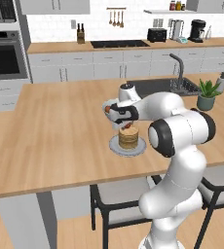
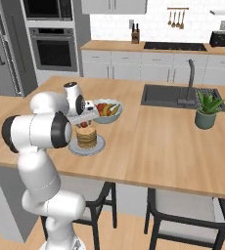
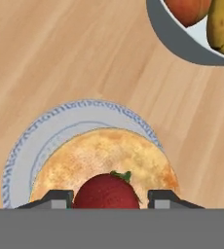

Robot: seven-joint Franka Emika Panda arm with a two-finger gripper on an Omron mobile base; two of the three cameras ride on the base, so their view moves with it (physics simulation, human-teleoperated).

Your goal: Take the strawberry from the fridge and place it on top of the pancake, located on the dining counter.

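Where claw hovers, glossy strawberry, round pancake

The scene is viewed from behind the arm on its left in the left base view, forward and down across the dining counter toward the far wall cabinets. The same counter is seen from behind on the right in the right base view, the pancake being shared. In the hand view, the pancake is looked down on closely from just above.
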